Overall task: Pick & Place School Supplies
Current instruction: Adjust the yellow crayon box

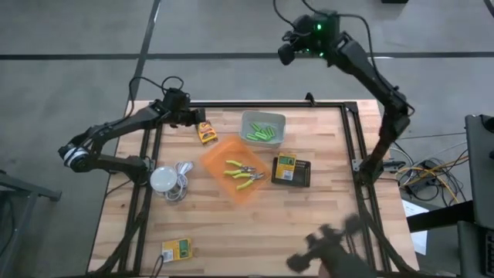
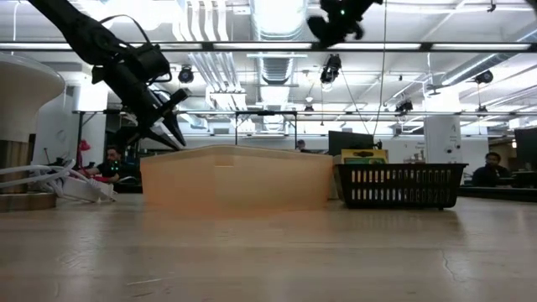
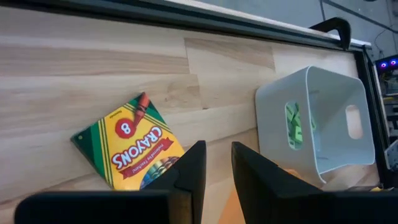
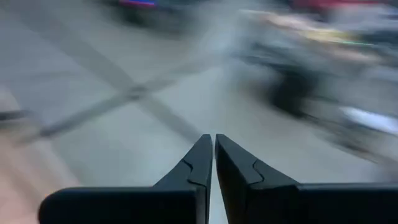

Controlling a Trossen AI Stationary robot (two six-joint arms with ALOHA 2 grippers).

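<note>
At the far left corner of the pale wooden table, the left gripper hangs above the boards with its two dark fingers a narrow gap apart and nothing between them. Just beside it lies a yellow-and-green cardboard crayon box (the lettering on it reads as an eight-pack), flat on the wood and untouched. A second small yellow-and-green box sits well apart, near the front left edge.

Near the middle stands an orange plastic bin with two green-handled plier-like tools lying in it. Touching its far corner is a grey plastic bin holding short lime-green marker-like sticks. To the orange bin's right sits a black mesh basket with another yellow-and-green printed box inside. On the left lies a white round thing with coiled cable.

The right gripper is raised high beyond the table's far edge, over the grey floor, fingers pressed together and holding nothing. People sit at desks in the room behind.
</note>
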